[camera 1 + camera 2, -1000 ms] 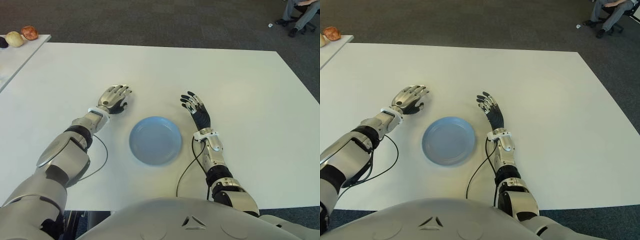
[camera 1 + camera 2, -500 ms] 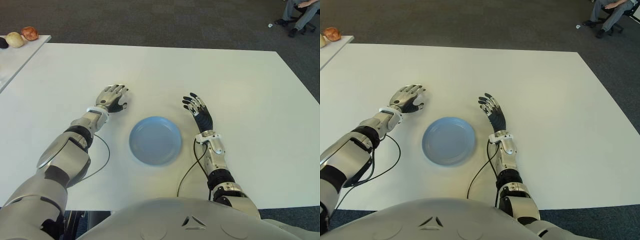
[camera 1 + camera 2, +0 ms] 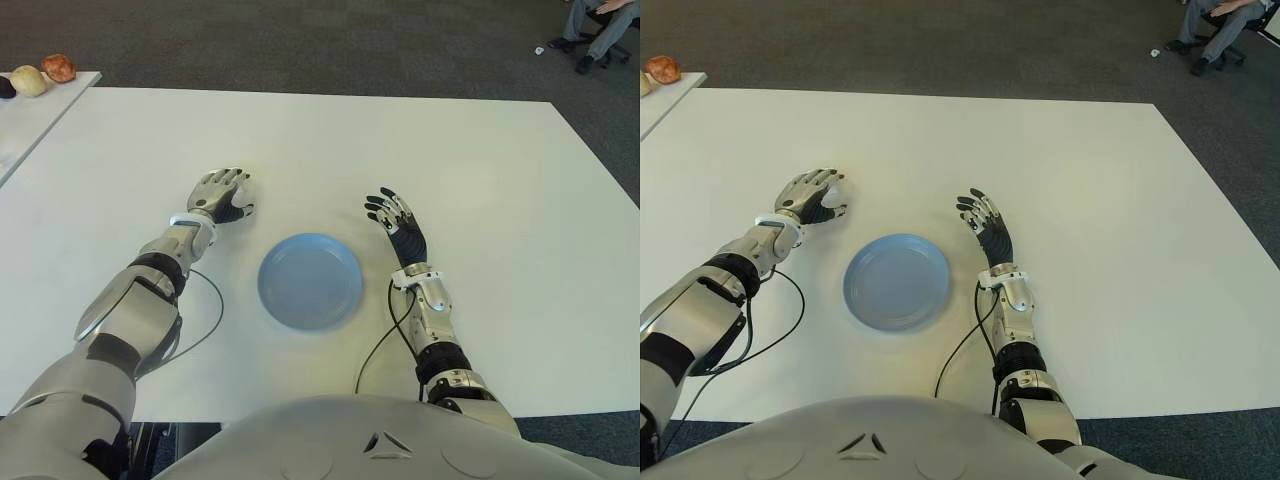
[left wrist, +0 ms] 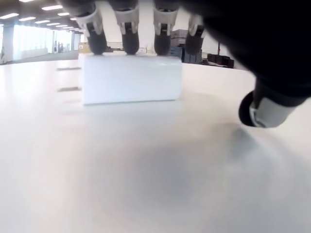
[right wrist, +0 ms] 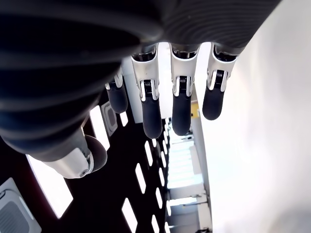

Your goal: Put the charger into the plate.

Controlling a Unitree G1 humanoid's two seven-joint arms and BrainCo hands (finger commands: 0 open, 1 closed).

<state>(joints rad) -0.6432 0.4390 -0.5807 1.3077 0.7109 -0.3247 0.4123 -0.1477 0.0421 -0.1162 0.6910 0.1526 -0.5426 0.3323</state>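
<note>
Far left, on a separate side table, a few small round items sat at the back corner, too small to identify. On the main white table, the left hand was down over the charger, left of the plate and a little farther back. The left wrist view gave the close look: the charger was a white block lying flat on the table, four dark fingertips touching along its top far edge, the thumb hanging off to one side and clear of the block. So the fingers were curled over it but not closed around it, and the charger sat on the table, not lifted. From the head camera only a pale corner of it showed beyond the fingers.

Centre now: the light blue plate lay flat on the table, nothing in it, well apart from the charger. A black cable looped on the table by the left forearm.

To the right of the plate, the right hand stood on edge, palm facing left, with its fingers open and slightly bent, gripping nothing. A second black cable ran beside that forearm.

Far top right, on the dark carpet, a seated person's legs were just in view.
</note>
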